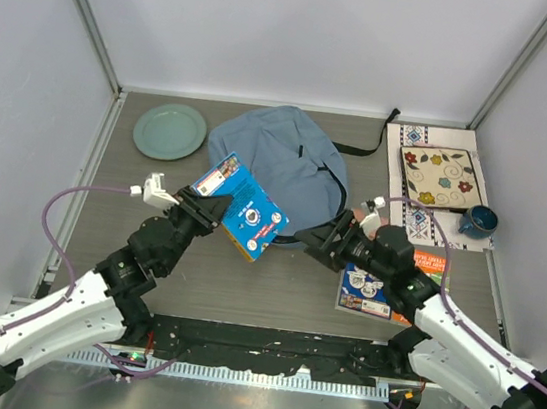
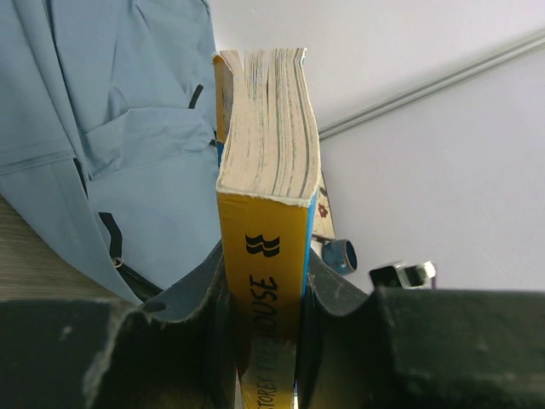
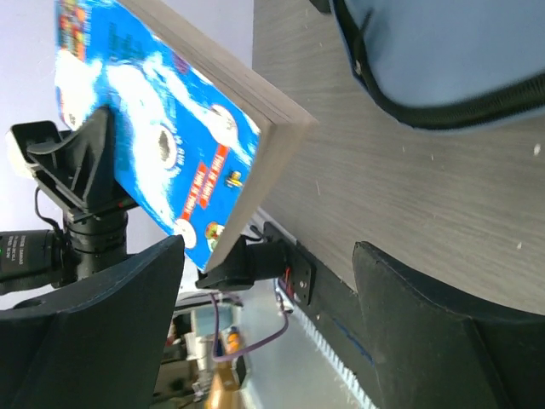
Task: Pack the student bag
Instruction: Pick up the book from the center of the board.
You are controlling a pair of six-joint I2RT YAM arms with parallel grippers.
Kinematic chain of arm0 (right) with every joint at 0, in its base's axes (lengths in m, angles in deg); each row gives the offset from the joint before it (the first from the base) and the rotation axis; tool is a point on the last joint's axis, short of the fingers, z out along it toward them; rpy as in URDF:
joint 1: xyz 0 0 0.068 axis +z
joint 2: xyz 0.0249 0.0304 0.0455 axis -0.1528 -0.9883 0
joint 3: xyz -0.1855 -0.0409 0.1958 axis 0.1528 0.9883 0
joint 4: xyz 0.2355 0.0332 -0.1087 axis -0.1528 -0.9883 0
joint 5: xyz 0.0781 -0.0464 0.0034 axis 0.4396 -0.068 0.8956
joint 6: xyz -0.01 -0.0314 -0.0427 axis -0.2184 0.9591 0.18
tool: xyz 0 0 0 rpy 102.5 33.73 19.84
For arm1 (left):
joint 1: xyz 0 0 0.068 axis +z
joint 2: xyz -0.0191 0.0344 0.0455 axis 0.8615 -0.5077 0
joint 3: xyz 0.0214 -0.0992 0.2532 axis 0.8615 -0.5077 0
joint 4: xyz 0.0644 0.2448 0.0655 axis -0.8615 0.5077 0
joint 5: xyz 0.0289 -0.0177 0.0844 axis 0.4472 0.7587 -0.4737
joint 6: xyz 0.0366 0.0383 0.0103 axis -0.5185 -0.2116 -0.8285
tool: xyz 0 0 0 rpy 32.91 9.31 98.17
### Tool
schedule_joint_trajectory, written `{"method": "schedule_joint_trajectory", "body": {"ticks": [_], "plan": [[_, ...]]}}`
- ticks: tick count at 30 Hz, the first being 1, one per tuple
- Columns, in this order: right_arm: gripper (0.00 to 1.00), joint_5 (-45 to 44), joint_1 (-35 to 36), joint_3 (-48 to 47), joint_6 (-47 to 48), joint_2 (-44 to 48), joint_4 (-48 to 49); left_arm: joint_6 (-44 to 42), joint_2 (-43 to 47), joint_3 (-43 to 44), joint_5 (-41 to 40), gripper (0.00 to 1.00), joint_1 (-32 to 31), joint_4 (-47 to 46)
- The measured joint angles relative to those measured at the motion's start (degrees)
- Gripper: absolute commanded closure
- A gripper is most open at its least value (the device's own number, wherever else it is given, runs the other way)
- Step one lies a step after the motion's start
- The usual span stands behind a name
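A large light blue-grey soft fabric student bag (image 1: pixel 281 160) lies flat on the grey wood-grain bench (image 1: pixel 241 296), in the middle toward the far side. One black strap trails off to its far right.

The left end effector (image 1: pixel 211 206) pinches a thick paperback book with a bright blue cover and yellow spine (image 1: pixel 247 211). In the left wrist view its two fingers (image 2: pixel 192 294) press against either side of the spine (image 2: pixel 262 281), and the worn page edges point away from the camera toward the bag (image 2: pixel 128 128). The blue book is held up off the bench, tilted, over the bag's near left edge.

The right end effector (image 1: pixel 321 239) sits just beside the bag's near right edge. Its jaws are spread wide with nothing between them. The right wrist view shows the gap between its fingers (image 3: pixel 409 298) taking in bench surface (image 3: pixel 426 170) and the bench's dark front edge, with the bag's dark-edged rim (image 3: pixel 443 60) above it and the blue book (image 3: pixel 162 145) on the left.

A pale green round plate (image 1: pixel 169 130) rests at the far left. At the far right a white patterned placemat (image 1: pixel 410 137) carries a square flower-decorated plate (image 1: pixel 441 176) and a dark blue mug (image 1: pixel 477 222). A second colourful book (image 1: pixel 361 292) lies flat at the near right, partly under the right arm.
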Motion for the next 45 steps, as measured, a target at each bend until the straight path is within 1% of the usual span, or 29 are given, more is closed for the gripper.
{"method": "schedule_joint_trajectory", "body": {"ticks": [2,4,6,10,15,22,26,31,36,39,40,42,43,45], "plan": [[0.15,1.5,0.0,4.3,-4.0,-0.1,5.1,-0.5,-1.0,0.1,-0.3,1.00,0.0,-0.5],[0.15,2.3,0.2,6.6,-6.8,-1.6,8.1,-0.5,-2.7,0.2,-0.2,1.00,0.0,-1.3],[0.15,2.8,0.5,7.2,-9.2,-3.1,10.5,-0.4,-5.1,0.2,0.1,1.00,0.0,-2.6],[0.14,3.1,1.0,7.1,-13.9,-5.9,19.2,0.8,-9.3,0.2,0.8,1.00,0.0,-5.8],[0.14,3.1,1.6,6.6,-17.1,-9.6,22.9,2.7,-13.4,0.9,1.0,1.00,0.0,-10.1],[0.14,3.0,2.3,6.6,-19.9,-13.1,27.7,4.9,-16.3,2.1,1.0,1.00,0.0,-15.7],[0.14,2.4,2.3,6.6,-21.2,-16.4,33.9,7.0,-17.6,2.1,1.1,1.00,0.0,-18.2],[0.14,1.7,2.3,6.5,-23.9,-23.5,44.7,9.4,-18.7,2.1,1.7,1.00,0.0,-21.1],[0.15,0.0,2.3,6.6,-25.3,-26.7,53.9,11.1,-18.7,1.9,2.3,1.00,0.0,-22.6],[0.26,-1.1,2.3,6.5,-25.2,-26.7,58.1,11.9,-18.7,1.4,2.7,1.00,0.0,-23.8],[0.37,-1.4,2.3,6.5,-25.2,-26.7,59.2,12.4,-18.7,1.0,2.7,1.00,0.0,-24.1],[0.52,-1.7,2.3,6.5,-25.0,-26.7,60.8,13.1,-18.6,0.2,2.7,1.00,0.0,-24.6],[0.67,-1.9,2.3,6.6,-25.0,-26.7,61.6,13.4,-18.6,-0.2,2.5,1.00,0.0,-24.8],[0.85,-1.9,2.1,6.7,-24.6,-26.7,62.2,14.6,-18.2,-0.8,2.5,1.00,0.1,-25.6]]}}
